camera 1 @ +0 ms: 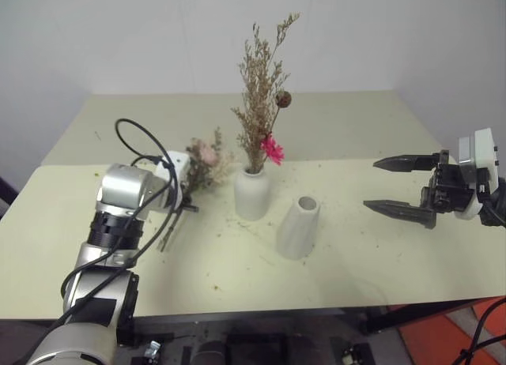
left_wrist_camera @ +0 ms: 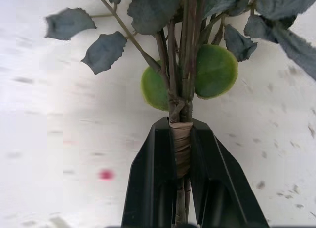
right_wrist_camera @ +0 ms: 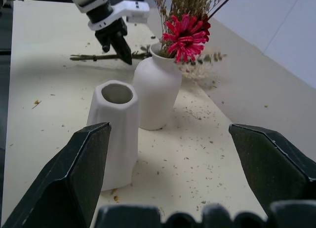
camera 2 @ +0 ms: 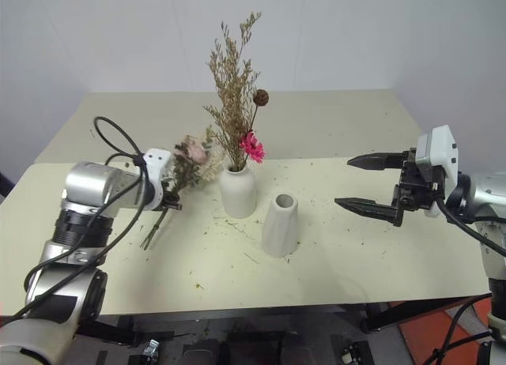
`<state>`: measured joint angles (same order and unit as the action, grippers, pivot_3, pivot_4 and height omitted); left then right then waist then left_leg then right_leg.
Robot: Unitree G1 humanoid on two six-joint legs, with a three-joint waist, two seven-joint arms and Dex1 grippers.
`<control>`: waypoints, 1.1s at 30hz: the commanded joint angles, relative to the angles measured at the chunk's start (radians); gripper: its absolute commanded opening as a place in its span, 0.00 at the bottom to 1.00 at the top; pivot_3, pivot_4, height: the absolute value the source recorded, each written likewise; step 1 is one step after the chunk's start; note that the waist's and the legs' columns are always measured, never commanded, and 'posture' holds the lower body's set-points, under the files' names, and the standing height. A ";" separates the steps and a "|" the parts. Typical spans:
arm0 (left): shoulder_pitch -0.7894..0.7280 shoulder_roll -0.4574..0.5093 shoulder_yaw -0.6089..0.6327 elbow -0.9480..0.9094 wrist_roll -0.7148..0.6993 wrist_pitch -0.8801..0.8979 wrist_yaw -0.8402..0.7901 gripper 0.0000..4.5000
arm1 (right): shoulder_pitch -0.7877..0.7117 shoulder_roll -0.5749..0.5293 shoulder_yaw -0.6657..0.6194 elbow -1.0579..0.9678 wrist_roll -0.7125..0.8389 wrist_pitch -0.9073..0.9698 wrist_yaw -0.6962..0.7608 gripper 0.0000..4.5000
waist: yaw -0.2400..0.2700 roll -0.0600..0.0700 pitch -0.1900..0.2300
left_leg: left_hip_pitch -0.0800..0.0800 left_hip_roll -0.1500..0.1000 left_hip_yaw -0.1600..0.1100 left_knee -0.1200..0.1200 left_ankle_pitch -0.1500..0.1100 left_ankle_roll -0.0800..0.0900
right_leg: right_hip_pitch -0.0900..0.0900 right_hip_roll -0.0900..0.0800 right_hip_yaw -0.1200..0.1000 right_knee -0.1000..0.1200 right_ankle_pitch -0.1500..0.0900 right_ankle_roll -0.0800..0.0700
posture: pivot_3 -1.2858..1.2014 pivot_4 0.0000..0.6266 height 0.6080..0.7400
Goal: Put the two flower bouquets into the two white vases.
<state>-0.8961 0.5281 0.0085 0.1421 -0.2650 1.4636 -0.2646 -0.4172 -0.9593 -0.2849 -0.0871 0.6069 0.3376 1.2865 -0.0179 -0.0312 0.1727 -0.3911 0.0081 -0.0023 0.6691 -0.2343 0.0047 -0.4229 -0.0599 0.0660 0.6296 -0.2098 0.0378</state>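
The left pincer (left_wrist_camera: pixel 182 154) is clamped on the taped stem binding of the rose bouquet (camera 2: pixel 192 158), its two black fingers (left_wrist_camera: pixel 153 183) pressing the wrap from either side, with grey-green leaves fanning out just past the tips. The bouquet lies low over the table (camera 1: pixel 356 278), its pale pink heads pointing toward the round-bellied vase (camera 1: pixel 251 193), which stands just beside them and already holds the dried sprig bouquet (camera 1: pixel 261 96) with its bright pink flower. Next to that vase, nearer the robot and to its right, the tapered vase (camera 1: pixel 299 227) stands empty with its mouth clear. Well apart on the far right, the right pincer (camera 1: pixel 403 187) hangs above the table with its jaws spread wide and nothing between them, aimed at the two vases. The step in hand appears to be lifting the roses for the tapered vase. To do it well, the arm would likely need to raise the bunch clear of the table, turn the stems downward, and carry it around the tall sprigs rather than through them. The stem ends below the grip look fairly long, so they should be centred over the narrow mouth before lowering; the light vase could tip if nudged sideways.
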 commanded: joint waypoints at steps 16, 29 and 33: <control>-0.002 0.067 0.476 -0.411 -0.437 -0.307 -0.343 0.03 | -0.014 -0.059 -0.067 0.036 0.093 0.042 0.137 1.00 | 0.001 0.000 0.000 | 0.001 0.001 0.000 0.000 0.000 -0.001 | 0.001 0.000 0.000 0.000 0.000 0.000 | 0.52 0.24 1.00; -0.086 -0.055 0.417 -0.418 -0.862 -0.313 -0.344 0.03 | 0.046 -0.114 -0.121 0.039 0.118 0.050 0.210 1.00 | 0.000 0.000 0.000 | 0.002 0.001 0.001 0.001 0.000 -0.001 | 0.002 0.000 0.000 0.000 0.000 0.000 | 0.52 0.24 1.00; -0.091 -0.139 0.296 -0.396 -0.810 -0.385 -0.338 0.03 | 0.063 -0.126 -0.138 0.054 0.109 0.046 0.213 1.00 | 0.004 0.000 0.000 | 0.001 0.000 0.001 0.001 0.000 -0.001 | 0.002 0.000 0.000 -0.001 0.000 0.000 | 0.52 0.24 1.00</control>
<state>-0.9630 0.3942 0.3259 -0.2483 -1.0904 1.1291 -0.6030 -0.3542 -1.0576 -0.3746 -0.0308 0.7028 0.3821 1.4896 -0.0140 -0.0316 0.1729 -0.3905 0.0081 -0.0017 0.6699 -0.2346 0.0041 -0.4213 -0.0600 0.0660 0.6288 -0.2097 0.0376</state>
